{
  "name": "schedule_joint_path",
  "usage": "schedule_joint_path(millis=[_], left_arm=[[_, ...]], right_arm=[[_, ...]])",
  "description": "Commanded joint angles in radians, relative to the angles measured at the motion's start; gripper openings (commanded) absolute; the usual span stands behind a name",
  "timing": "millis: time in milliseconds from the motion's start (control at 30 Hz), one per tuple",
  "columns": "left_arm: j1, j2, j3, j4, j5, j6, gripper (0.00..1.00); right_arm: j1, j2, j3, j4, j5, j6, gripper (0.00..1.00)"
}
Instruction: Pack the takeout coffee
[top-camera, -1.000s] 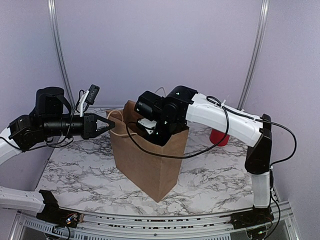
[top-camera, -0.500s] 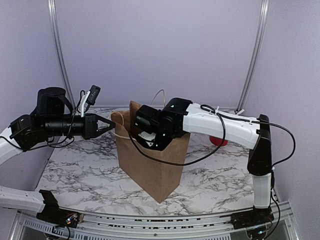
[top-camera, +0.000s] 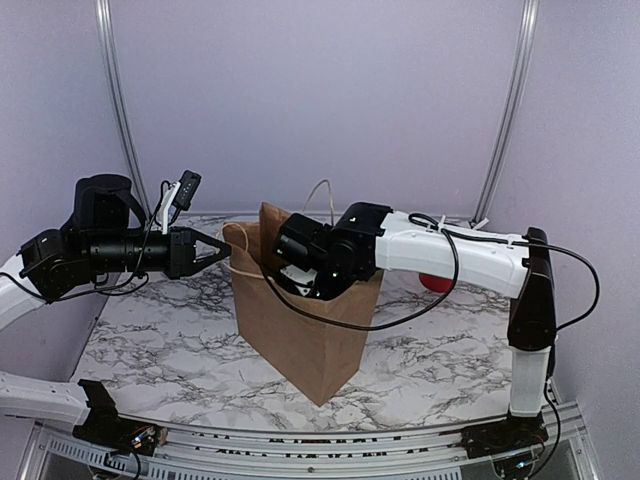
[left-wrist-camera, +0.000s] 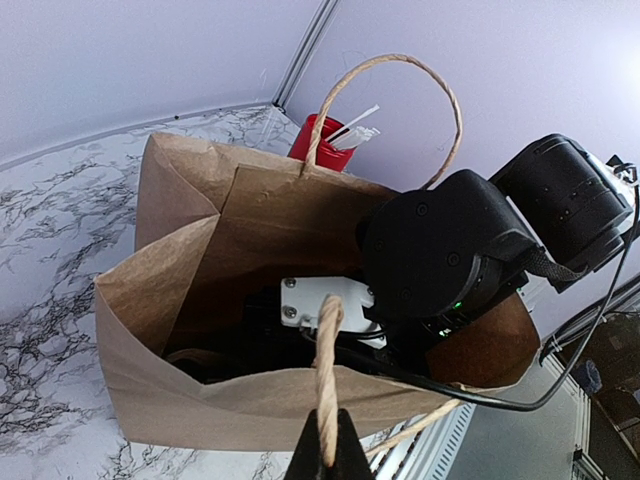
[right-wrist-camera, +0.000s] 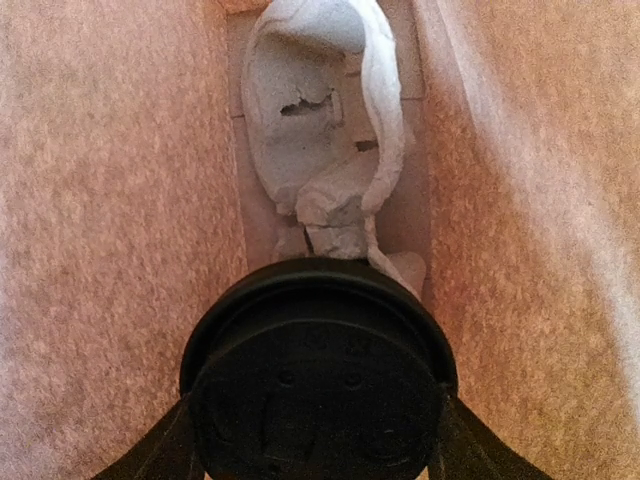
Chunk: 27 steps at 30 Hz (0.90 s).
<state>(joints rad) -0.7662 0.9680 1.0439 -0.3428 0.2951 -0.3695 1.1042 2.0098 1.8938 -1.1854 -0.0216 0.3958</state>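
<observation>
Inside the brown paper bag (top-camera: 300, 330) on the marbled table (top-camera: 150, 340), my right fingers (right-wrist-camera: 155, 450) clamped the small black paper cup with round black plastic lid (right-wrist-camera: 318, 375) from both sides; a grey moulded-pulp cup holder lay beyond it. My left fingers (left-wrist-camera: 347, 458) pinched the bag's twine handle (left-wrist-camera: 326, 360).

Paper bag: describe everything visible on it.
The paper bag is brown kraft, creased, with twisted cord handles. It stands upright, mouth open, on the marbled table. The left tool pinches one handle; the right tool is inside with the takeout coffee, above a grey moulded-pulp cup holder.
</observation>
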Motion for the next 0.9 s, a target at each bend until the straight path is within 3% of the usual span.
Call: schedule_joint_path(millis=[0,500,867], left_arm=[[-0.002,-0.005,0.011,-0.02,-0.019,0.017,0.0],[-0.002,-0.003,0.011,-0.028,-0.059,0.02,0.0],[-0.002,0.014,0.03,-0.052,-0.112,0.021,0.0]], right_arm=[[-0.001,0.048,-0.027,-0.02,0.021,0.008,0.49],[-0.001,0.079,0.271,-0.185,0.106,-0.008,0.49],[-0.003,0.03,0.222,-0.185,0.064,0.007,0.49]])
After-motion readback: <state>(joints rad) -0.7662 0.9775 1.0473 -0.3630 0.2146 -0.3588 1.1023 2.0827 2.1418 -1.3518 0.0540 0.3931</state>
